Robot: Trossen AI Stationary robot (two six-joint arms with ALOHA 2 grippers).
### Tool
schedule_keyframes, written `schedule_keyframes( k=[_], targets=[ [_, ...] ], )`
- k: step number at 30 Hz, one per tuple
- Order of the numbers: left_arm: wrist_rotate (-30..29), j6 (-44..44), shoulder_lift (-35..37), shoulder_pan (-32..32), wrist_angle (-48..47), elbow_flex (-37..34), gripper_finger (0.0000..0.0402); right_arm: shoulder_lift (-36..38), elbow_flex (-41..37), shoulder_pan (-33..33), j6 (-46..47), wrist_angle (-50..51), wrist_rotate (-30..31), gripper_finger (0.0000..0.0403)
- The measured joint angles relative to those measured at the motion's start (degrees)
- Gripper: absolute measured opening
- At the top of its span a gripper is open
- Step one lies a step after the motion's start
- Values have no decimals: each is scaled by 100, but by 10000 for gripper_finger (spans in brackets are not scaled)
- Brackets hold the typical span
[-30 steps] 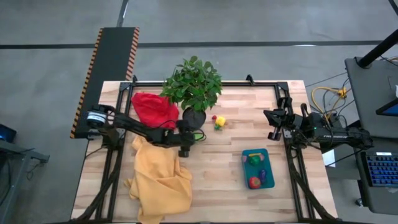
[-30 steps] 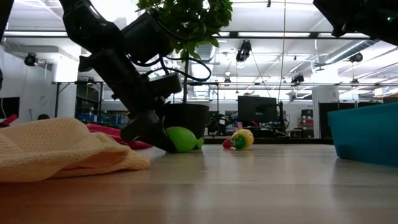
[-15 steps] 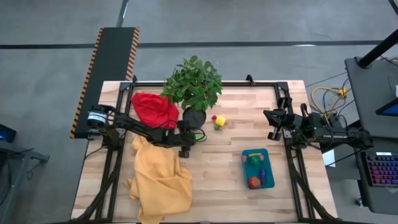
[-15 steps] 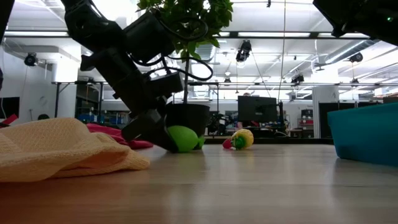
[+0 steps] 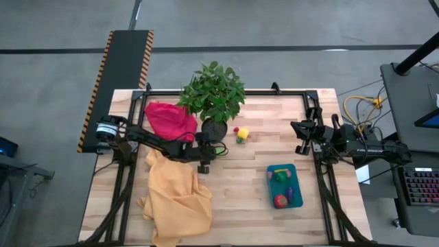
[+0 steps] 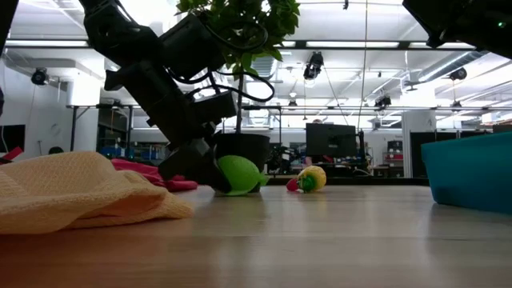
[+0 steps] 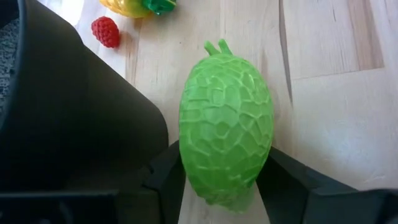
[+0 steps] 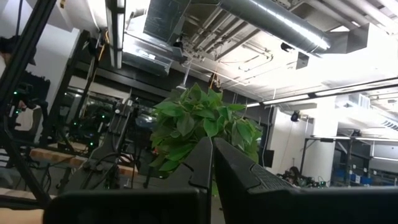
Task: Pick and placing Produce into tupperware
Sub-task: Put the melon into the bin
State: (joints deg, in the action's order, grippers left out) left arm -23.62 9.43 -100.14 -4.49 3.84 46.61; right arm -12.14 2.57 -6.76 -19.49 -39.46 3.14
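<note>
My left gripper [image 5: 211, 149] [image 7: 225, 186] reaches from the table's left and is shut on a green, bumpy toy fruit [image 5: 218, 149] [image 6: 238, 175] [image 7: 225, 121] just in front of the plant pot. A yellow toy fruit with a small red berry [image 5: 241, 134] [image 6: 309, 178] lies on the table farther right. The teal tupperware [image 5: 285, 185] [image 6: 472, 172] stands near the right, holding green, purple and red pieces. My right gripper [image 5: 300, 139] [image 8: 211, 165] waits, shut, at the table's right edge. My left gripper pinches the green fruit between its two fingers [image 7: 166, 173], one on each flank of its rear half [image 7: 217, 180]. The fingers slant down from the table's left, along the fruit, whose stem end [image 7: 214, 46] points away. Its underside is at the tabletop; whether it is lifted clear I cannot tell.
A leafy potted plant [image 5: 214, 96] stands right behind the green fruit, its black pot [image 6: 240, 152] close to the gripper. A red cloth [image 5: 169, 120] and a crumpled yellow cloth [image 5: 177, 192] lie on the left. Bare wood stretches between the fruit and the tupperware.
In the low view the green fruit sits slightly higher and looks larger between my left gripper's fingers than a second ago. The arm itself has barely shifted.
</note>
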Motion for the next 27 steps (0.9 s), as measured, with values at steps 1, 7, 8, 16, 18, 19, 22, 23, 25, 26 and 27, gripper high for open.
schedule_keyframes(
  k=[1,7,8,16,18,19,22,23,25,26,27],
  targets=[
    [0,0,0,0,0,0,155,-1,0,0,-2,0,0,9],
    [-26,0,3,0,4,0,155,-1,0,-2,0,0,0,9],
    [-24,0,4,0,4,0,155,-1,0,-2,-1,0,0,9],
    [2,7,80,-2,-25,24,155,-1,0,-1,-2,0,0,9],
    [0,5,131,-2,-13,24,155,0,0,-2,0,0,0,9],
    [0,4,142,-2,2,24,155,-2,0,-1,-2,1,-1,9],
    [-2,4,151,-13,4,24,155,-1,0,-2,5,2,-1,9],
    [-2,4,151,-14,4,30,155,-2,0,-1,19,2,0,9],
    [16,4,153,-33,12,65,155,-1,0,-2,22,2,0,9],
    [53,4,153,-45,17,88,155,-2,0,0,24,2,0,9],
    [90,3,155,-60,18,121,155,-2,0,-2,29,2,0,9]
  ],
)
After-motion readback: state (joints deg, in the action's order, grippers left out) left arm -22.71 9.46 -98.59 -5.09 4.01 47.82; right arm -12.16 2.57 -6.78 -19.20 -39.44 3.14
